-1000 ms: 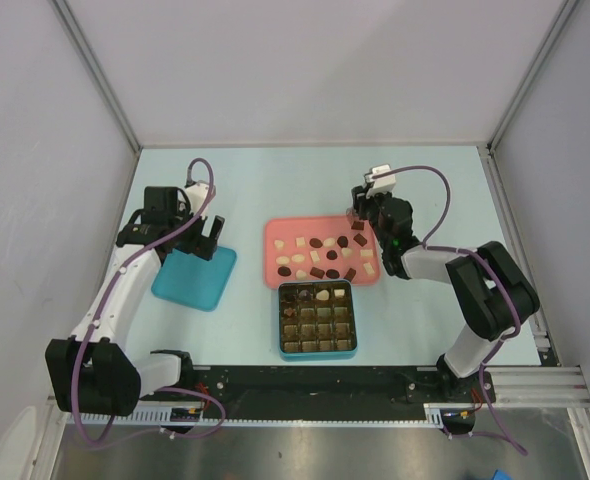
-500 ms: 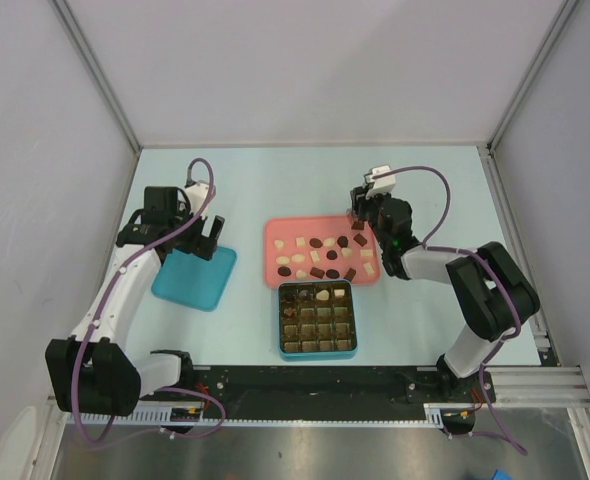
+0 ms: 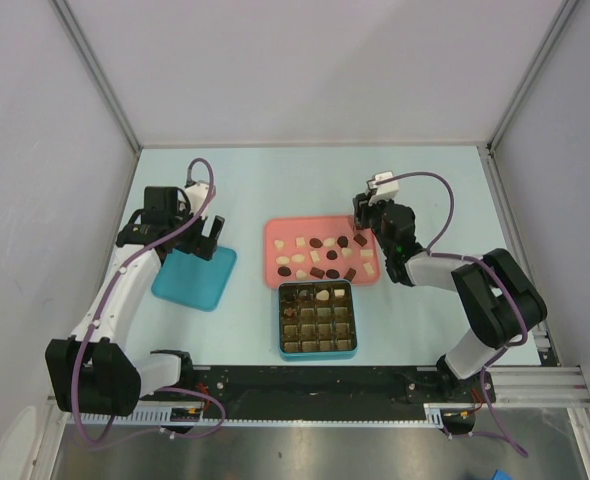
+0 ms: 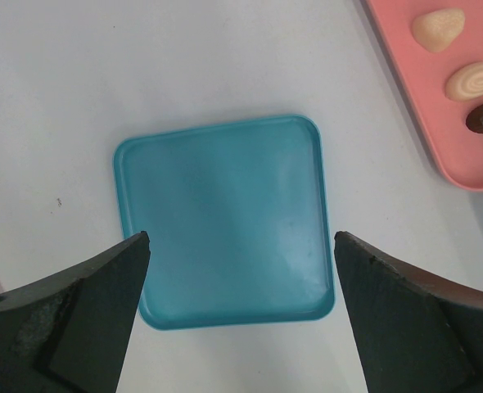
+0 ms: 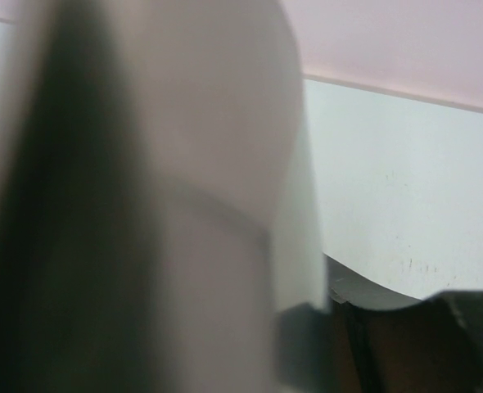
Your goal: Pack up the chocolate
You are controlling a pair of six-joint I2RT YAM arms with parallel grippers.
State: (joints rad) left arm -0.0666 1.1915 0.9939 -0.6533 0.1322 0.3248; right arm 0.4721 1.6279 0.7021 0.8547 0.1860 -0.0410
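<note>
Your right tool (image 3: 364, 224) hangs over the pink tray's (image 3: 273, 232) 1 o'clock corner, jaws about half closed. The wrist view's a blur, so can't tell if it's got a piece. The chocolate (image 3: 315, 256) is scattered across that tray, toward the tool's 8 o'clock, with the nearest dark piece (image 3: 360, 240) right at 6. The compartment box (image 3: 317, 354) sits at 7. The left tool (image 4: 241, 237) gapes wide over the teal lid (image 4: 225, 221), well apart, so I'd say the right arm's your closer one.
</note>
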